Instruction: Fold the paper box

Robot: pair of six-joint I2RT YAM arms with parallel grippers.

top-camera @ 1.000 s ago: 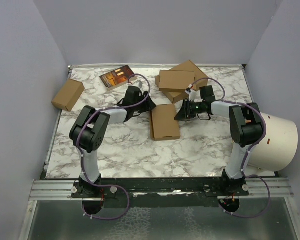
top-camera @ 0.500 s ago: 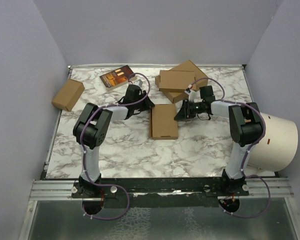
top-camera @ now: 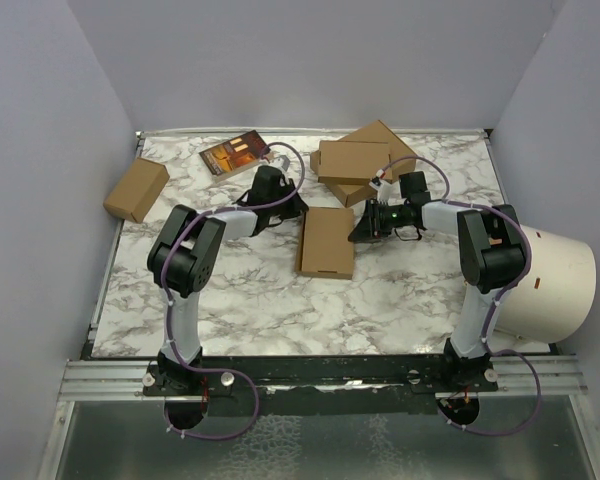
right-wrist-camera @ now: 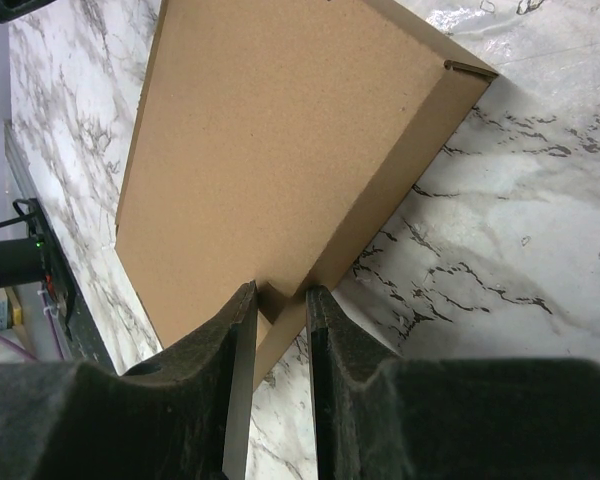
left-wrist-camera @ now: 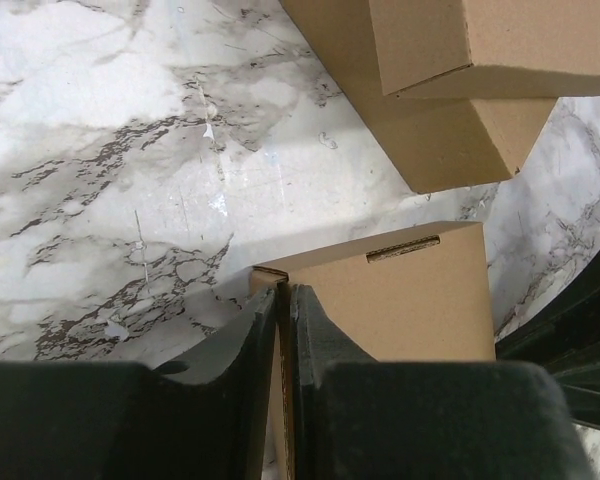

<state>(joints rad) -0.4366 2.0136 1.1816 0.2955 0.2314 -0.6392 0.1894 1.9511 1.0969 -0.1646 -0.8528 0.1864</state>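
Corrugated brown cardboard, the paper box (top-camera: 327, 245) lying at the top view's centre looks light, stiff but easily creased, best pinched at its thin edges, where the left gripper (left-wrist-camera: 283, 295) and right gripper (right-wrist-camera: 280, 298) clamp opposite sides.

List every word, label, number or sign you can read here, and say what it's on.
No text is legible in any view.
Dark printed item at the back: print too small to read.
paper box, stacked boxes, small carton: plain cardboard, no markings visible.
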